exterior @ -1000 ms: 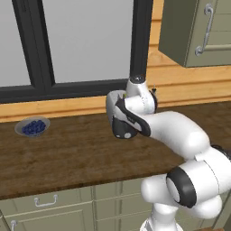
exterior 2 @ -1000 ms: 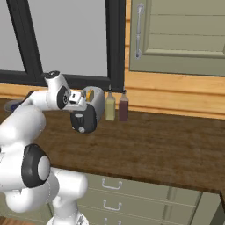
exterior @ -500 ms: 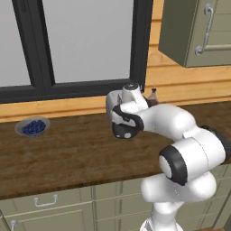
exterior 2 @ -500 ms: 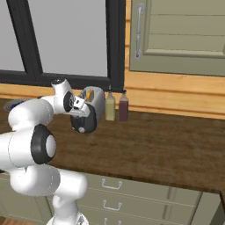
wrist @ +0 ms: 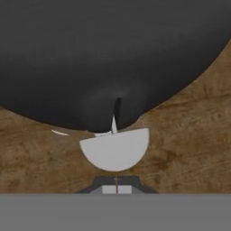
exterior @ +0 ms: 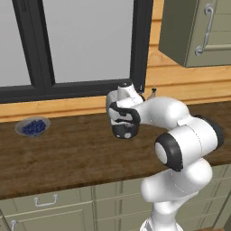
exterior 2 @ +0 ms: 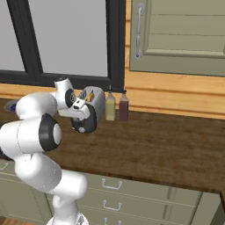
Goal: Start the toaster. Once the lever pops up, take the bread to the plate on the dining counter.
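Gripper [wrist: 116, 189] hovers just off the toaster's [exterior 2: 94, 105] black end panel, fingertips pressed together with no gap between them. The toaster stands on the counter [exterior 2: 167, 149] by the window, bread [exterior 2: 90, 95] poking from its top slot, two bottles [exterior 2: 117, 107] just beside it. Blueberry bowl [exterior: 32, 127] well off to the left

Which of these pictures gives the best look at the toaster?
The right base view: the toaster shows its silver body and slots, with yellowish bread inside. In the left base view the arm hides nearly all of it. The hand view, close up, shows its black end panel.
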